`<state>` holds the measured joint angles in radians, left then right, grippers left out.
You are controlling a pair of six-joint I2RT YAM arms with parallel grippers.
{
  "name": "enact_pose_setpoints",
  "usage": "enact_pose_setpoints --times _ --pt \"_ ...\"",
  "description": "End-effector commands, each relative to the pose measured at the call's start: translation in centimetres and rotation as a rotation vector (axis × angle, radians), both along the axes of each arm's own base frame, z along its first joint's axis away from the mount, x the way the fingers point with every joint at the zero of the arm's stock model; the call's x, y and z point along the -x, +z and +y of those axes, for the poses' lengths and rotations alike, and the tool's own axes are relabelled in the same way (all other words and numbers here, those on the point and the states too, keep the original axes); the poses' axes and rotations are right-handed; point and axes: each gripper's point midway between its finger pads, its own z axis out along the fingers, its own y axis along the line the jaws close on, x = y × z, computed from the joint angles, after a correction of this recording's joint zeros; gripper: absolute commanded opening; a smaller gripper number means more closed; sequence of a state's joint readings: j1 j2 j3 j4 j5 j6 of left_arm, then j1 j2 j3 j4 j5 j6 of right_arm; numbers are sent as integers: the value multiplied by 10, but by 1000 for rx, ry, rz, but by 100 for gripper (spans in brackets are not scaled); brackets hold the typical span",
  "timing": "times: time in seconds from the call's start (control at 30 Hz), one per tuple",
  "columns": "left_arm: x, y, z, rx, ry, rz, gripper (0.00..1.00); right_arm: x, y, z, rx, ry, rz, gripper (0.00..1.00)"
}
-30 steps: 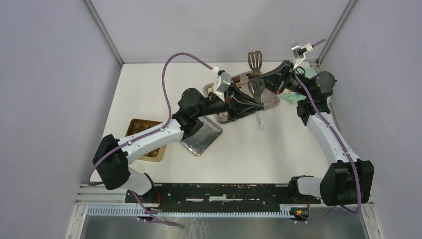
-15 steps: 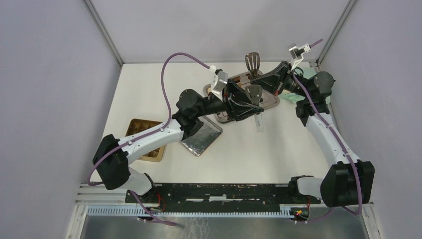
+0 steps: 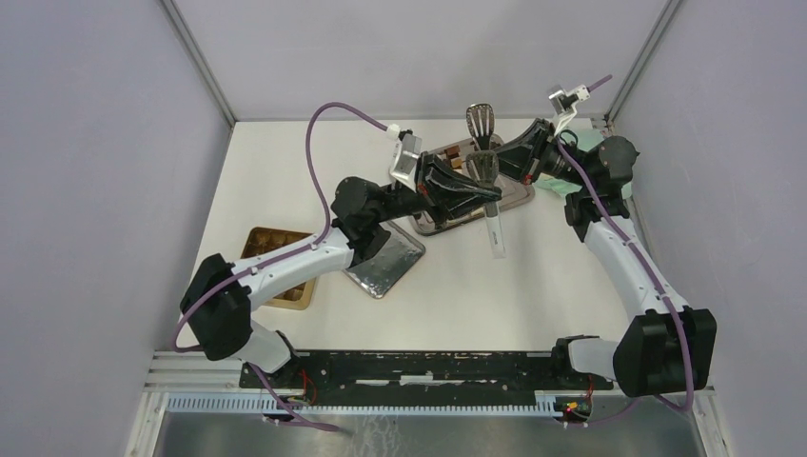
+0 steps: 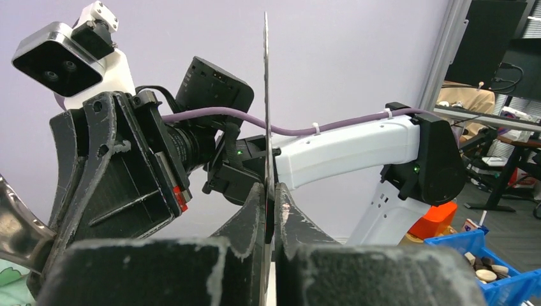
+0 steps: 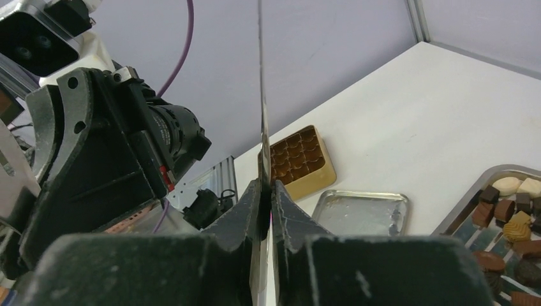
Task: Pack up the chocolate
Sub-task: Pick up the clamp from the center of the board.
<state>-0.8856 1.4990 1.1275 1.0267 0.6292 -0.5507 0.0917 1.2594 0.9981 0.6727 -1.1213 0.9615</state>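
Observation:
The chocolate (image 5: pixel 507 213), small dark, light brown and cream pieces, lies in a silver tray (image 3: pixel 522 194) at the back of the table; some pieces (image 3: pixel 455 152) show beside the arms. The long silver tongs (image 3: pixel 494 227) hang over that tray with their slotted heads spread apart. My left gripper (image 3: pixel 487 194) is shut on one thin tong blade (image 4: pixel 265 95), seen edge-on between its fingers. My right gripper (image 5: pixel 266 185) is shut on a tong blade (image 5: pixel 260 95) too. The two grippers face each other closely.
A gold gridded tin (image 3: pixel 277 268) sits at the left, partly under my left arm, and also shows in the right wrist view (image 5: pixel 298 159). A flat silver lid (image 3: pixel 385 263) lies beside it. Something pale green (image 3: pixel 569 183) lies under my right arm.
My left gripper's jaws, open around the tong blade before, have shut on it. The left wrist has tilted up and the tongs have shifted slightly left.

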Motion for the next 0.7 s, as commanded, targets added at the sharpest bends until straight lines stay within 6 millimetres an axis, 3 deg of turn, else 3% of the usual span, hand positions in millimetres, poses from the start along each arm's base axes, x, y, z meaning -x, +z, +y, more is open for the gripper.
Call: enact_pose_setpoints --times 0.0,0.17,0.37,0.53,0.67 --pt "-2 0 5 26 6 31 2 13 25 0 -1 2 -141 21" --pt "-6 0 18 56 13 28 2 15 21 0 22 5 -164 61" --pt "-18 -2 44 71 65 25 2 19 10 -1 79 9 -196 97" --pt "-27 2 67 81 118 15 2 35 -3 -1 130 62 -258 98" --pt "-32 5 76 81 149 13 2 61 -13 1 156 143 -336 98"
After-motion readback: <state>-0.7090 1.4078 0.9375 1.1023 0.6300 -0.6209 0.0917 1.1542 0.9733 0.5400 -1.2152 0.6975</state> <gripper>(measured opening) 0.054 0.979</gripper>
